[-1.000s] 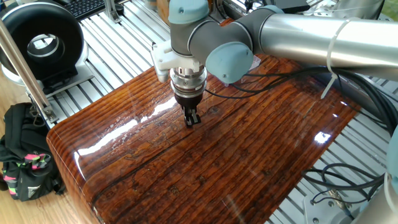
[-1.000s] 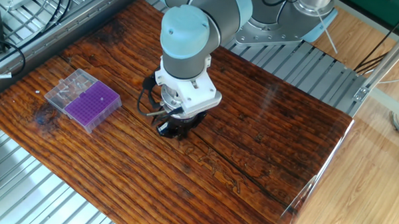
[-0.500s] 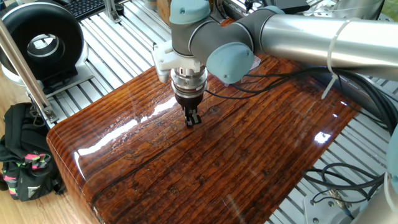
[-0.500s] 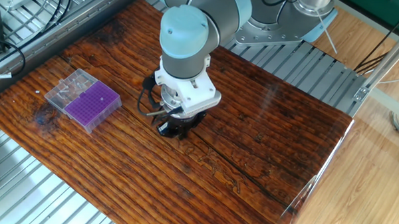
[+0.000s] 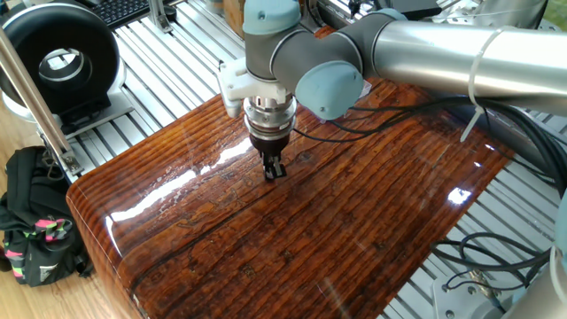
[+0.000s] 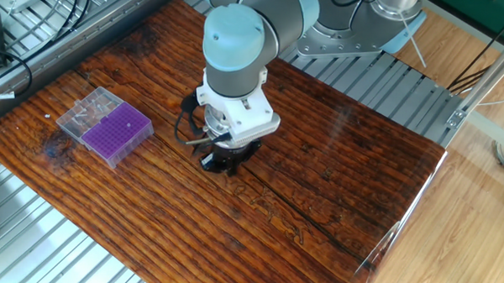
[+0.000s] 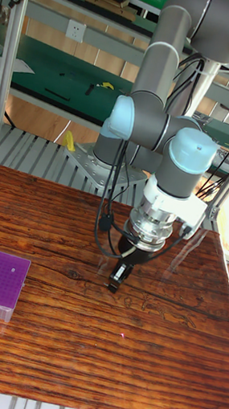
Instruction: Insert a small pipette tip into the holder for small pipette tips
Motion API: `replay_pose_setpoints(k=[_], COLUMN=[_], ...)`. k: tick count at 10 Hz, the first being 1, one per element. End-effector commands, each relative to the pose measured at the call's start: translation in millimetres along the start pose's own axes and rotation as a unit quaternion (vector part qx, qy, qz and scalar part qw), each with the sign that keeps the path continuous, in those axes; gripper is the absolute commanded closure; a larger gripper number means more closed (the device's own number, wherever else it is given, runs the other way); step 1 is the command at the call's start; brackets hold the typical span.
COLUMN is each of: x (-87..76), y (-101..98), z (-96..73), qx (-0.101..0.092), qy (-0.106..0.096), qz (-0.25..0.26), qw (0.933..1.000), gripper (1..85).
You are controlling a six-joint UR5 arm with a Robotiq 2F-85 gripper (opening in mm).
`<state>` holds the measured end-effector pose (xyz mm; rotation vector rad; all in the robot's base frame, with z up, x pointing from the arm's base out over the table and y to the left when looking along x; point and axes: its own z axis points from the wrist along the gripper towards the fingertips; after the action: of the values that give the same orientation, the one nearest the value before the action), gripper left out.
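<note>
Purple holder for small pipette tips [image 6: 116, 132] is seen well apart from the gripper [image 6: 220, 163], off toward the table's [image 6: 318, 186] far end; whether its jaws are closed cannot be told.

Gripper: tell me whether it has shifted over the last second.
No. The gripper sits at the same spot against the table's dark grain crack, and as far from the purple holder in the other fixed view.

The holder for small pipette tips [image 6: 118, 128] sits flat at nine o'clock on the wooden table: a small purple rack dotted with tiny holes, seated in a clear plastic box [image 6: 83, 112], lid open alongside.
</note>
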<state>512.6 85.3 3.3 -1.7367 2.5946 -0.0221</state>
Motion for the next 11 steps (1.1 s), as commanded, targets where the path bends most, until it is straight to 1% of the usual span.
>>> replay_pose_setpoints(k=[1, 2, 3, 4, 5, 6, 7, 8, 9, 10, 11], x=[-2.5, -3.9, -10.8, -17.6, -17.5, -18.8, -17.1, -3.2, 16.7, 39.2, 54.7], y=[-0.4, -4.8, -9.8, -14.9, -23.7, -28.7, -42.1, -53.8, -68.8, -86.2, -98.9], z=[-17.6, -26.7, -36.8, -49.2, -57.3, -63.6, -71.0, -80.0, -90.9, -103.7, -114.7], qx=[-0.002, 0.008, 0.022, 0.034, 0.050, 0.054, 0.071, 0.076, 0.082, 0.089, 0.094], qy=[-0.011, -0.018, -0.039, -0.067, -0.084, -0.110, -0.139, -0.152, -0.145, -0.132, -0.133], qz=[0.003, 0.008, 0.020, 0.028, 0.031, 0.032, 0.034, 0.022, -0.001, -0.023, -0.036], qw=[0.9999, 0.9998, 0.9988, 0.9968, 0.9947, 0.9919, 0.9871, 0.9852, 0.9861, 0.9869, 0.9860], gripper=[79.7, 81.0, 83.3, 83.3, 83.3, 83.3, 83.7, 83.7, 83.7, 83.7, 84.0])
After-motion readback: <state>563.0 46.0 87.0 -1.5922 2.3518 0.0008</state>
